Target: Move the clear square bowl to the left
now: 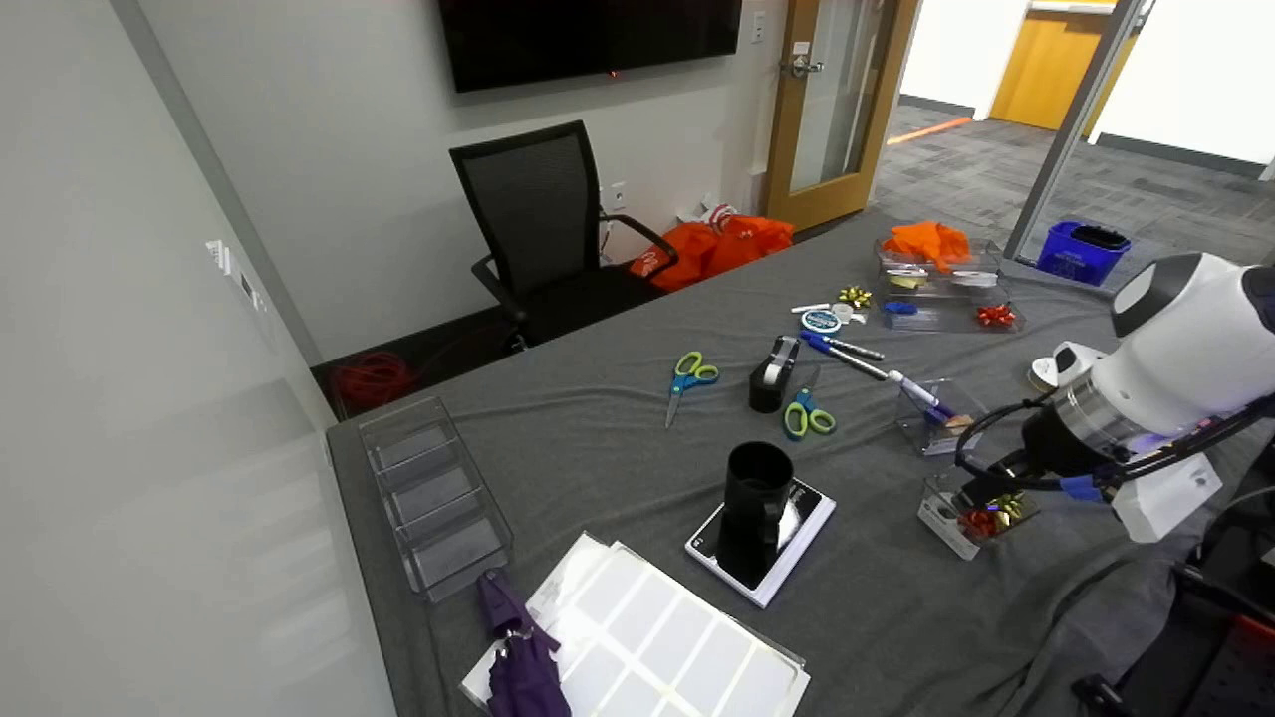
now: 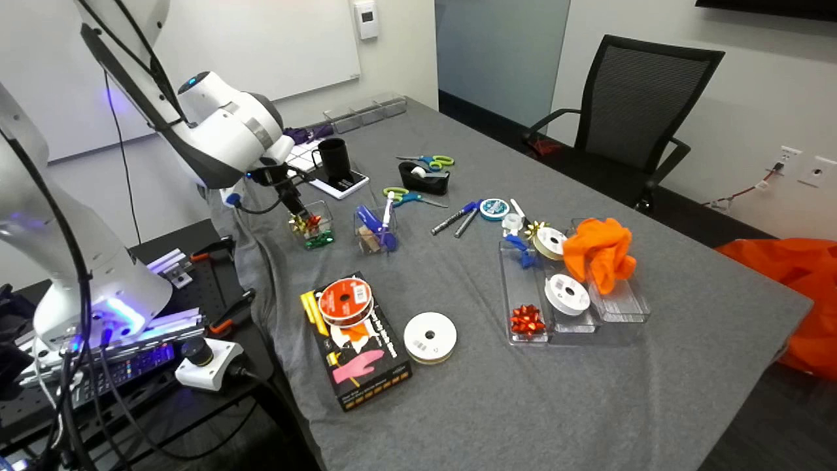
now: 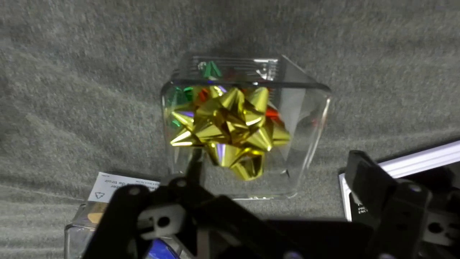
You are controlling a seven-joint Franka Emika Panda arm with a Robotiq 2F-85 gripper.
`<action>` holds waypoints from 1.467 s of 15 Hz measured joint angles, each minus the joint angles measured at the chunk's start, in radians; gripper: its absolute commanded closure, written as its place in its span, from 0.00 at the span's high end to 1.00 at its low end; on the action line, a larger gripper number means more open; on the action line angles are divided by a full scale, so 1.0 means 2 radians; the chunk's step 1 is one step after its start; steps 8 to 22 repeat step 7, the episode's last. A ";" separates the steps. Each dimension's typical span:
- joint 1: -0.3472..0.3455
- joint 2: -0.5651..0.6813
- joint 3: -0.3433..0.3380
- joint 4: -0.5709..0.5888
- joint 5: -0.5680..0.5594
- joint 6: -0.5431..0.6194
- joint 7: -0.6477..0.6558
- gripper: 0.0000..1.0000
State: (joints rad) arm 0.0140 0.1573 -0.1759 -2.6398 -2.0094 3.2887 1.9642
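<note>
— End effector (image 3: pixel 275 163): fingers spread wide, nothing gripped. What is recorded beneath?

— Clear square plastic bowl (image 3: pixel 302 135): found on the grey cloth-covered table (image 1: pixel 578 468), under the end effector. It is taken as the target for that reason. Inside are held one shiny gold foil bow (image 3: pixel 233 129), one red foil bow (image 2: pixel 312 223) and one green foil bow (image 2: pixel 319 239).

— Any misplacement noted?

— In the wrist view, one fingertip (image 3: pixel 366 172) is seen beyond the bowl's outline, the other across it, near the opposite wall. Whether that second tip is over the rim or inside cannot be told.

— First hazard, then?

— If lowering is done on this line, the rim may be struck and the bowl tipped; off-centre alignment would be the cause. If the gold bow is trapped against the wall, a springy, weak hold may be expected, and the smooth plastic may be lost during lifting.

— And the surroundings?

— A clear plastic container (image 3: pixel 76 237) with blue and tan contents (image 3: pixel 161 250) is set near; it could be nudged by fingers this widely parted. A black cylindrical mug (image 1: pixel 757 488) is stood on a flat white-sided box (image 1: pixel 787 550); if the leftward move is carried too far or too low, it might be knocked over. Bows could also be shed should the bowl be tilted in transit.
</note>
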 measured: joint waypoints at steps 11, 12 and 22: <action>-0.060 0.000 0.000 -0.056 0.190 0.011 -0.250 1.00; -0.060 0.000 0.000 -0.056 0.190 0.011 -0.250 1.00; -0.060 0.000 0.000 -0.056 0.190 0.011 -0.250 1.00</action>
